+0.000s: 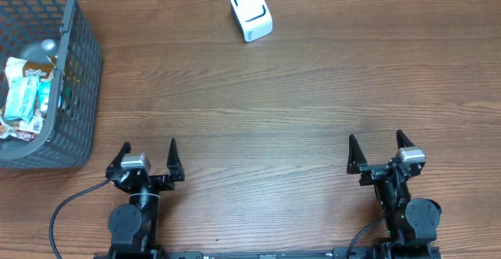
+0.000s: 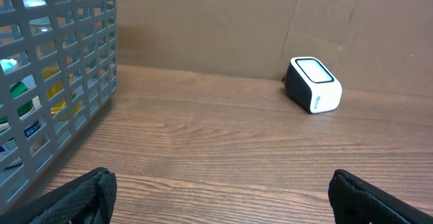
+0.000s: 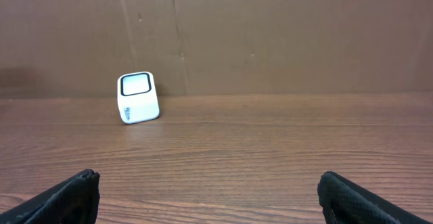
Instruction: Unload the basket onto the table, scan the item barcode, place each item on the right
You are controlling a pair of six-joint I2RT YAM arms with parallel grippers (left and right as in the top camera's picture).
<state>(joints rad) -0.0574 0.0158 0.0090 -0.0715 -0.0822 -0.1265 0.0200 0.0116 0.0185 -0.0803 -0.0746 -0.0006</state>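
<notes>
A small white scanner (image 1: 251,12) with a dark window stands at the far middle of the table; it also shows as the scanner (image 2: 312,84) and the scanner (image 3: 137,97) in the wrist views. Packaged items (image 1: 27,95) lie in a grey basket (image 1: 82,79) at the far left. My left gripper (image 1: 149,151) sits near the front edge, open and empty. My right gripper (image 1: 376,144) sits at the front right, open and empty. Both are far from the scanner.
A brown cardboard wall (image 3: 270,28) backs the far edge of the wooden table (image 1: 297,110). In the left wrist view the basket's mesh wall (image 2: 61,82) rises at the left, with packets behind it.
</notes>
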